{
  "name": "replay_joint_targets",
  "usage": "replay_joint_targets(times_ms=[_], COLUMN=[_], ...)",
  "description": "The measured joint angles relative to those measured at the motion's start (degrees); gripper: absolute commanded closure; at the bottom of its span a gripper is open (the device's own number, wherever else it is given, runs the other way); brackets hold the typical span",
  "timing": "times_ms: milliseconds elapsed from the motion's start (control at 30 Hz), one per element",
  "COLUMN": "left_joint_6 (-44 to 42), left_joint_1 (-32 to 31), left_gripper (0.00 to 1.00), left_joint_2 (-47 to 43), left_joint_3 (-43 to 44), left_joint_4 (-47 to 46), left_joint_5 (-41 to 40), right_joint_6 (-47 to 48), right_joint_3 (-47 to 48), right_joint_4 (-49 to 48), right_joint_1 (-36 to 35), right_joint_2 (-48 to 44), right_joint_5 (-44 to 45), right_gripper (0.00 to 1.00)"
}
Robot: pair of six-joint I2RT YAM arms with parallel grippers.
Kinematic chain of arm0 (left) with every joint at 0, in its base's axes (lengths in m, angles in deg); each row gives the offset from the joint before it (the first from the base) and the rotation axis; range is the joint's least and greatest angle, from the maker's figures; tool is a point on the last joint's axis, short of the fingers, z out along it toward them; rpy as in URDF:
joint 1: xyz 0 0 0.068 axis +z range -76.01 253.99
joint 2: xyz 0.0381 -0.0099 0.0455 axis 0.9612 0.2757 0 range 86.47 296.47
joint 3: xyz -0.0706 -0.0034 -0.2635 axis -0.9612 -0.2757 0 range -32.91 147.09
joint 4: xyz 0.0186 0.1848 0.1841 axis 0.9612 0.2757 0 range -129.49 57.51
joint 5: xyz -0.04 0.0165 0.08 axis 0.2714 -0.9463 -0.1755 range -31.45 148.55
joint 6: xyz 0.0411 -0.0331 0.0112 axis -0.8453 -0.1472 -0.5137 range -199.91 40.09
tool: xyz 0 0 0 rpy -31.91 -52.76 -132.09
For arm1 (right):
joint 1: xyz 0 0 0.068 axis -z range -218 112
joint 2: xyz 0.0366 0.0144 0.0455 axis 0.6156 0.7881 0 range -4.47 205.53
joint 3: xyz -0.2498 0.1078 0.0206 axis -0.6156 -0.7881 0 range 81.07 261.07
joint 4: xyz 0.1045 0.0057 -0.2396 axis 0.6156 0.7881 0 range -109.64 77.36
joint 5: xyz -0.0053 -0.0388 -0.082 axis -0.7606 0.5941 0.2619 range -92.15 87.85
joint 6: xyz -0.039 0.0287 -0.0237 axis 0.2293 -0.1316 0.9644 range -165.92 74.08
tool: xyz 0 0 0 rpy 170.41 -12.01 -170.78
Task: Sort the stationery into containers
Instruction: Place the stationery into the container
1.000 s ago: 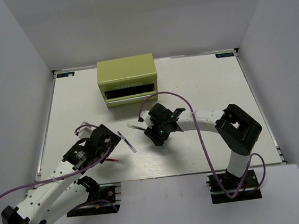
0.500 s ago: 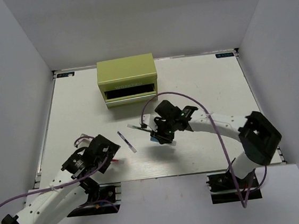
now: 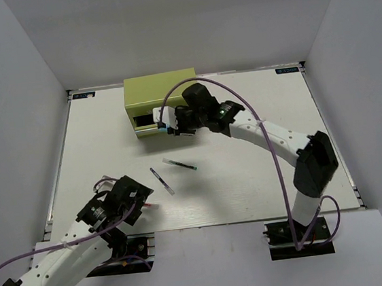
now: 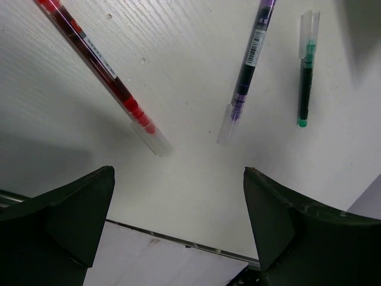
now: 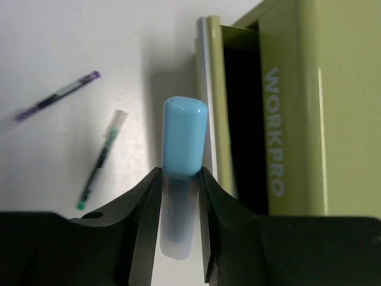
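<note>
In the lower left of the top view, the left gripper [image 4: 178, 179] hangs over the white table [image 3: 256, 109] with its jaws spread wide and nothing between them. Beyond it lie three thin pens, none touching another: a red pen with a clear cap [image 4: 101, 65], a purple-barrelled pen with a barcode label [image 4: 249, 62] and a dark pen with a green tip [image 4: 304, 77]. None of these is sorted yet. At upper centre, the right gripper [image 5: 178, 196] is clamped on a short stubby marker with a light-blue cap [image 5: 185, 134]. It is held just in front of the dark front opening [image 5: 241, 119] of the boxy olive-green metal chest [image 5: 297, 89]. By this reading, one marker is at the point of delivery and three pens remain. Anything already inside is hidden. The chest's pale lettering reads "WORKPRO"; the print on the pens is illegible.
</note>
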Motion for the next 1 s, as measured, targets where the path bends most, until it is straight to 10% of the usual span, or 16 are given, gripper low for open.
replay_joint_targets(times_ms=[467,767,1000], left_joint_6=[1.22,1.40,1.40], left_joint_1=[0.00,0.00,0.00], left_gripper=[0.00,0.00,0.00], left_joint_2=[-4.17,-4.66,-4.66], left_joint_3=[-0.83,-1.09,-1.09], left_joint_4=[1.16,1.79,1.79], left_joint_5=[0.33,0.70,0.83], right_joint_6=[11.67,12.92,11.52], right_joint_3=[11.78,12.17,12.09], right_joint_4=[-2.54,-3.98,-5.84], right_joint_1=[3.80,3.80,4.33], right_joint_2=[14.19,15.82,15.96], right_joint_5=[2.43,2.40,2.27], right_gripper=[0.86,0.46,0.53])
